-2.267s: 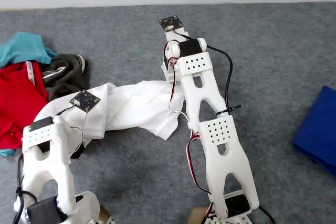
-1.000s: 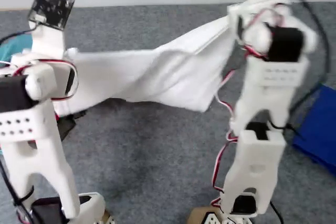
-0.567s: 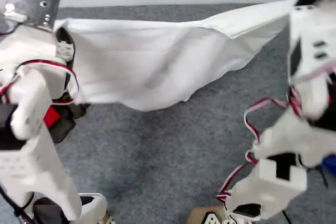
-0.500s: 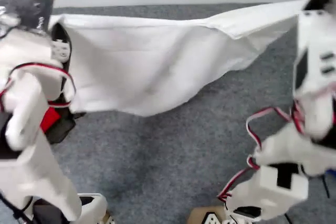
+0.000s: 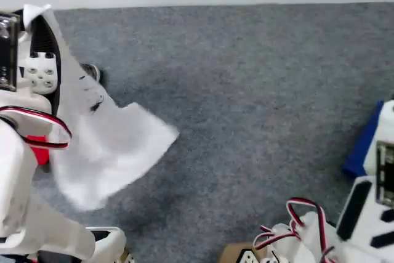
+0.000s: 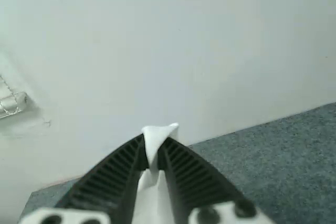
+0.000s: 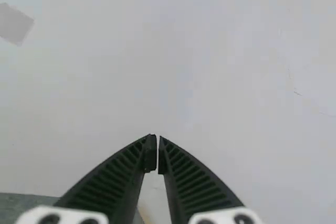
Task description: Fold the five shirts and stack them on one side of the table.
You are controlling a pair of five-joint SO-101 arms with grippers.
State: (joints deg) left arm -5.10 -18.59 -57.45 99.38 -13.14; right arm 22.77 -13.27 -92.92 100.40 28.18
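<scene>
- White shirt (image 5: 111, 146): where do we have it?
- At 9 o'clock, hanging above the grey table (image 5: 258, 90), 1 corner pinched tight in our left gripper (image 6: 153, 142).
- And our right gripper (image 7: 157, 145)?
- Jaws pressed together, nothing between them.
- Other shirts?
- We see a red shirt (image 5: 38, 152) at 9 o'clock and a blue shirt (image 5: 363, 146) at 3 o'clock.

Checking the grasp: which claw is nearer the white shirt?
Left. The left claw is shut on the white shirt, which hangs from it. The right claw is shut, across the table by the blue shirt.
</scene>
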